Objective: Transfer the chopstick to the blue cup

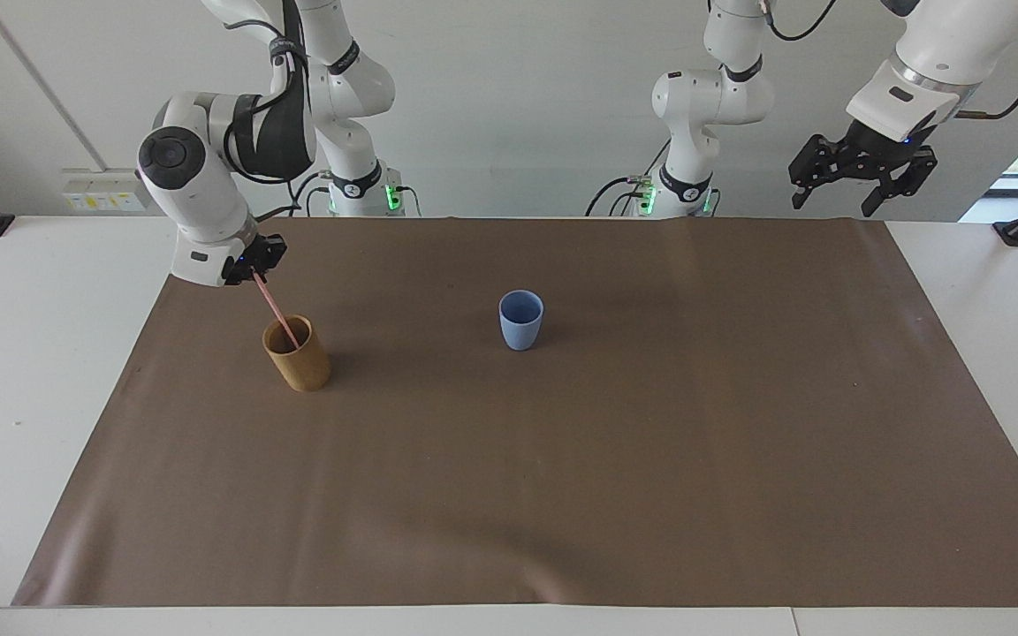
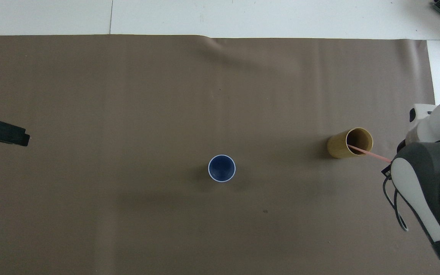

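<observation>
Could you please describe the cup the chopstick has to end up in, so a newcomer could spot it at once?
Start from the brown mat covering the table; two cups stand on it. The blue cup stands alone near the mat's middle. Unlike the taller tan cup toward the right arm's end, it is short, light blue, tapered, and has no chopstick in it.

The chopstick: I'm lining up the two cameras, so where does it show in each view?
Facing view: the chopstick leans out of the tan cup, its top at the shut right gripper, toward the right arm's end of the table.
Overhead view: the chopstick runs from the tan cup toward the right arm, which hides its top.
Shared landmark: the blue cup, mid-table.
</observation>
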Tool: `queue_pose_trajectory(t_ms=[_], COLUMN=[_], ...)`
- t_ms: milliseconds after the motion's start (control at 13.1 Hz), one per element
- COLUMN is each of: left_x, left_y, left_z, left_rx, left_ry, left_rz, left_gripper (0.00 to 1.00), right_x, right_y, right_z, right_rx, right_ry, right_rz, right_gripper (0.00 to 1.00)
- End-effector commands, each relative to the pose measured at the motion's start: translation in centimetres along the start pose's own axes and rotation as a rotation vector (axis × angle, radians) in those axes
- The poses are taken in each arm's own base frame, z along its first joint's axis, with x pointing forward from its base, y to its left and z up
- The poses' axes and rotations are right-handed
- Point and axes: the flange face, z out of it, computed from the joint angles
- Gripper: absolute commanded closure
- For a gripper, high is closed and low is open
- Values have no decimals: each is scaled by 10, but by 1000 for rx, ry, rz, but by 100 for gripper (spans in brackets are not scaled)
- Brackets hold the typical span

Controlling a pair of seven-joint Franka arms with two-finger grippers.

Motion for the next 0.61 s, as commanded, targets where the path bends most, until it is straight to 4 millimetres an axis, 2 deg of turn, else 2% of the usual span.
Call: queue_pose_trajectory(t_ms=[0, 305, 534], left_x=[-5, -6, -6], left_y=[-3, -7, -7], left_z=[-4, -4, -4], left_rx=[13, 13, 13], left_ry=[-6, -6, -6], left_rz=[6, -4, -5], left_gripper=[0, 0, 0], right_x=[-3, -8, -22], right_y=[-1, 2, 2], right_z=[-12, -17, -51], right_rx=[-13, -5, 20], right_ry=[-13, -6, -28], right_rz=[18, 28, 46], right_gripper=[100, 100, 100])
